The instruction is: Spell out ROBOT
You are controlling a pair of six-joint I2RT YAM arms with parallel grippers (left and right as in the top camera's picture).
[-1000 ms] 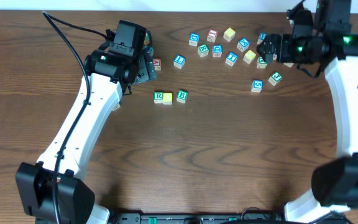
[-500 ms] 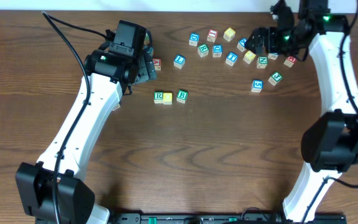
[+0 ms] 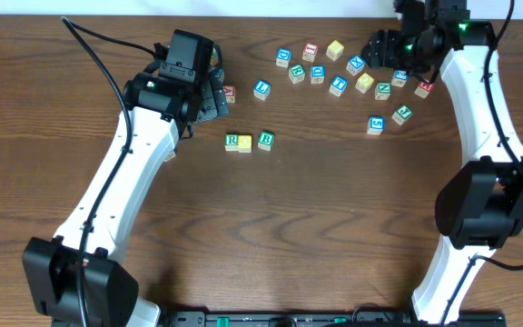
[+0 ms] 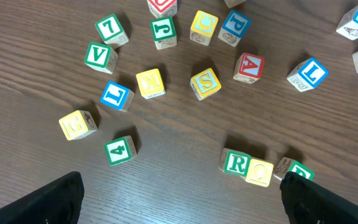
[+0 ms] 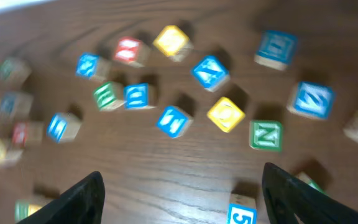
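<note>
A short row stands at mid-table: green R cube [image 3: 232,140], yellow-topped cube [image 3: 245,143] touching it, then green B cube [image 3: 266,140] after a small gap. The left wrist view shows the same R [image 4: 235,163] and yellow cube [image 4: 260,172], with the B [image 4: 300,169] partly behind a finger. My left gripper [image 3: 210,93] [image 4: 188,202] hovers open and empty behind the row. My right gripper [image 3: 377,47] [image 5: 188,199] hangs open and empty over the loose cluster at the back right. Two yellow-topped cubes [image 3: 364,83] [image 3: 335,49] lie there. The T cannot be read among the blue cubes.
Several loose letter cubes are scattered at the back, from a red A [image 3: 229,93] and blue L [image 3: 261,88] to a red one [image 3: 424,88]. A blue 5 cube [image 3: 375,124] [image 5: 241,211] and a green cube [image 3: 402,113] sit nearer the front.
My right arm has swung left and toward the table's back edge, over the cluster, and its view is motion-blurred. The left arm and the row have not moved.
</note>
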